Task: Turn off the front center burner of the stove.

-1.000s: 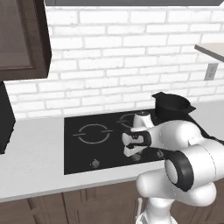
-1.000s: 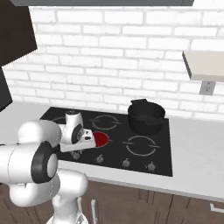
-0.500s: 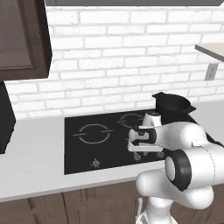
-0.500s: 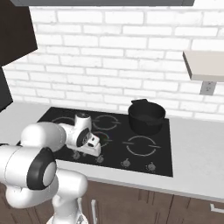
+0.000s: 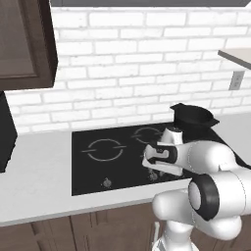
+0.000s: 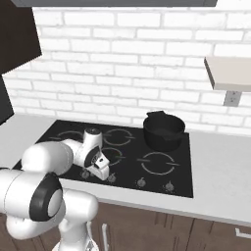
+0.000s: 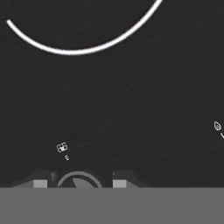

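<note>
Stove glass lies flat and black on the grey table, its long side parallel to the brick wall, knobs along the front edge. No brand or readable text appears; my hand view shows only a small white burner-layout icon and a flame symbol printed on the glass, plus a white ring arc above them. A knob sits at the bottom of that view between my pincer fingertips; whether they are pressing on it I cannot tell. One second ago a red disc glowed beside my hand in the right base view; that spot is now dark, so the front center burner no longer glows. My hand has since dropped toward the knob row. A black pot stands on the stove's rear right zone.
</note>
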